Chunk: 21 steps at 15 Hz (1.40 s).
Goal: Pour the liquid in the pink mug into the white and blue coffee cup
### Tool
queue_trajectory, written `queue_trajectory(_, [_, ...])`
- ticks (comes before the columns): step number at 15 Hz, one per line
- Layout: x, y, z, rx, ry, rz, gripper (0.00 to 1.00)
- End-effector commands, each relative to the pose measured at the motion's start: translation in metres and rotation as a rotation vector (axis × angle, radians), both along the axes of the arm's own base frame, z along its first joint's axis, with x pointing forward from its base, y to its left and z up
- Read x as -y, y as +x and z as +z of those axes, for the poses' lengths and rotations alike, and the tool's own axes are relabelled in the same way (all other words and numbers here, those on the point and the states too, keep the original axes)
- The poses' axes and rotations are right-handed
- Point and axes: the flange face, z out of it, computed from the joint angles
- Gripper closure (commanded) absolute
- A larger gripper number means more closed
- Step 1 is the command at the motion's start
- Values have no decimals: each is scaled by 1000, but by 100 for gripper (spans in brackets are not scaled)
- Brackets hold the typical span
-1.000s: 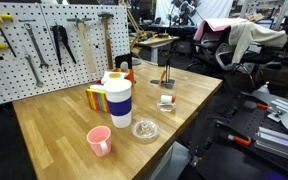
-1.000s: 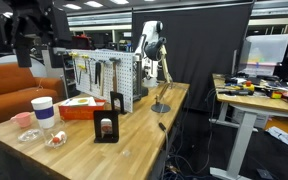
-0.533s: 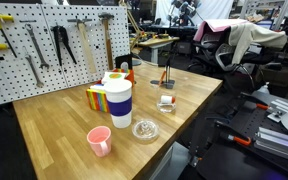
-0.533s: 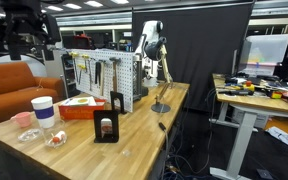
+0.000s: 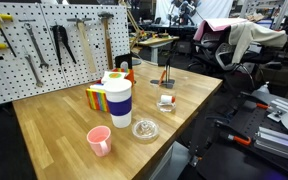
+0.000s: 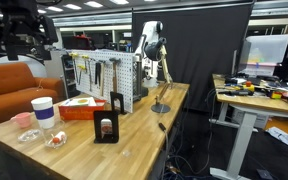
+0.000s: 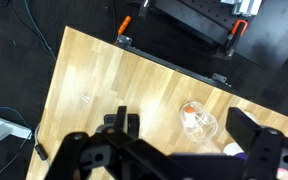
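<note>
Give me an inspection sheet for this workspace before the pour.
Surface: wooden table, no spill seen.
Job's things: mug upright near the front edge; cup upright, lid apparently on, apart from the mug.
Clutter: striped box beside the cup; glass dish; small stand.
Gripper: gripper open, above the table, holding nothing.
Cables: loose cables on the floor beside the table.
Surroundings: pegboard with tools behind the table; office chairs beyond.
</note>
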Motion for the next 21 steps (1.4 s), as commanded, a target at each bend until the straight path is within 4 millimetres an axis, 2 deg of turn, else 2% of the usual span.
queue_trajectory(1, [-9, 1, -5, -12, 17, 1, 0])
queue_trajectory(2, [-22, 3, -9, -20, 31, 16, 0])
queue_trajectory(4, [-64, 5, -18, -39, 59, 69, 0])
queue_trajectory(8, [-178, 7, -34, -44, 46, 225, 0])
queue_trajectory(11, [-241, 14, -39, 14, 20, 337, 0])
queue_trajectory(13, [-250, 21, -31, 30, 52, 429, 0])
queue_trajectory(14, [-242, 24, -26, 32, 62, 460, 0])
queue_trajectory(15, [-250, 17, -34, 35, 36, 404, 0])
queue_trajectory(18, [-240, 26, -28, 40, 53, 438, 0])
queue_trajectory(21, [-242, 24, -28, 39, 52, 445, 0])
